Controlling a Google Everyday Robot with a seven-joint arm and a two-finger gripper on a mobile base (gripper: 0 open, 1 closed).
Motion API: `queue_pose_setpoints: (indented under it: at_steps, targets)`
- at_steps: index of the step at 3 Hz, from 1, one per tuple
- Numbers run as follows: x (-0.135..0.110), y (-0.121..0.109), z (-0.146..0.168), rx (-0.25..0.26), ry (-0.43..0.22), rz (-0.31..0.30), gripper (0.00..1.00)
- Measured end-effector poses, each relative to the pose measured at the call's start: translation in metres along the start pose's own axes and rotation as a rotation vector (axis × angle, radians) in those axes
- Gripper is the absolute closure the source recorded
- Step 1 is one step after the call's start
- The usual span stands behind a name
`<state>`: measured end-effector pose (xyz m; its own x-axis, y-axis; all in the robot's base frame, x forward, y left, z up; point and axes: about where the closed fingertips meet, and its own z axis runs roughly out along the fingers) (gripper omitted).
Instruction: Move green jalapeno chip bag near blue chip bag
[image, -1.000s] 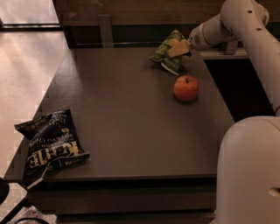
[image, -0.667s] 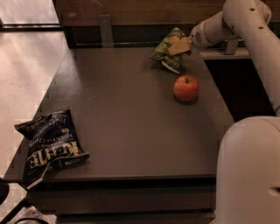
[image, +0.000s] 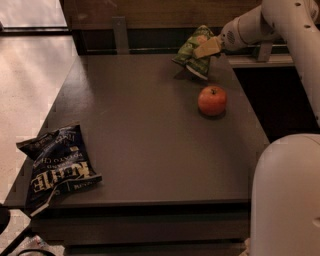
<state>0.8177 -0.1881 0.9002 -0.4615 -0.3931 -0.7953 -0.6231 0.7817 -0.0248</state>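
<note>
Gripper: the tan two-finger gripper (image: 206, 49) sits at the far right corner of the table, at the end of a white, smooth-shelled robot arm (image: 280, 20) that reaches in from the upper right.
Grip: the jaws are closed on the upper right part of the bag, so that the tan tip overlaps the foil.
Held item: the crinkly green foil jalapeno chip bag (image: 190, 52), with an orange-red round picture near its top and a white bottom edge, hangs upright and slightly tilted, white edge lowest.
Bag and table: the bag's lower edge is close over the dark tabletop and its shadow falls just to the left; whether the edge touches the surface cannot be told.
Nearest neighbour: a round red apple (image: 212, 100) with a short stem stands on the table just in front of the green bag, apart from it.
Surface: a flat, dark brown rectangular table (image: 145, 130) carries all of these things.
Target item: the crumpled dark navy-blue foil chip bag (image: 57, 167) with large white "Kettle" lettering lies flat at the near left corner, its outer edge hanging over the table's side, well apart from the green bag and the apple.
Robot body: a large white rounded housing (image: 287, 195) fills the lower right foreground.
Surroundings: a pale floor (image: 30, 80) runs along the left.
</note>
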Motion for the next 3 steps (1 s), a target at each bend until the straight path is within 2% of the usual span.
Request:
queue_pose_setpoints:
  at_steps: [2,3]
  targets:
    - [-0.025,0.012,-0.055,0.016,-0.014,-0.055,1.00]
    - [-0.033,0.028,-0.081,-0.015,-0.024,-0.078,1.00]
